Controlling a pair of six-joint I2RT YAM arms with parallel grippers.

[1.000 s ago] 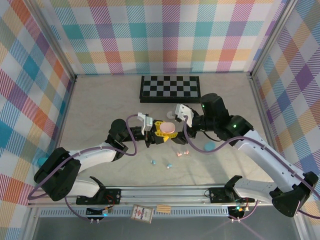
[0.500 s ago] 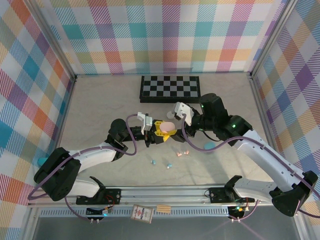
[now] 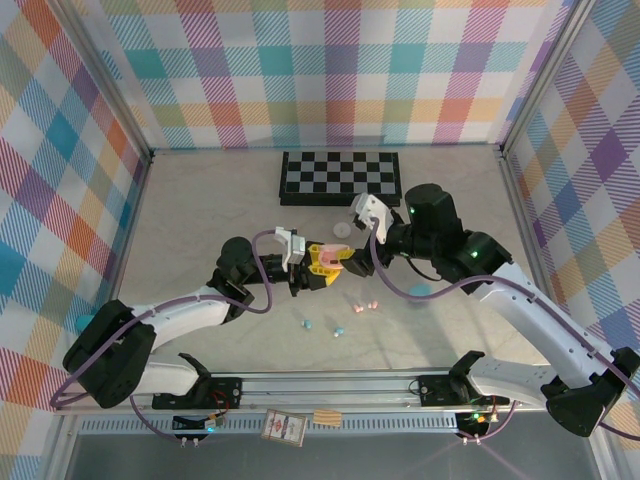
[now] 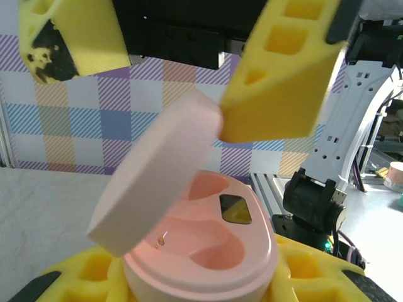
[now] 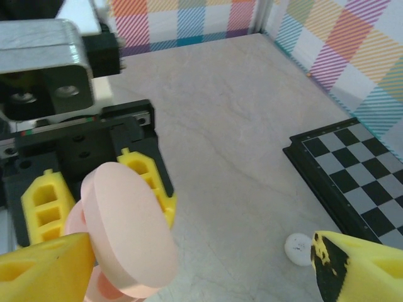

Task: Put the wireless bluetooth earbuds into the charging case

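Left gripper [image 3: 318,263]: we see its yellow pads clamped on the pink charging case [image 4: 201,251], at the centre of the top view.
Case lid [image 4: 154,182]: swung up and tilted, with two wells showing beneath it.
Right gripper [image 5: 201,267]: jaws spread wide, holding nothing; one pad touches the lid's edge.
Earbuds [image 3: 358,311]: we see a few pink and teal ones loose on the table [image 3: 200,230], lower centre, apart from the case.
Chessboard [image 3: 340,177]: upper centre, near the back wall.

I see pastel plaid walls [image 3: 330,70] on three sides, aluminium corner posts [image 3: 100,75], a pale marbled tabletop [image 3: 200,210] evenly lit, and a chessboard [image 3: 340,177] lying by the far wall.
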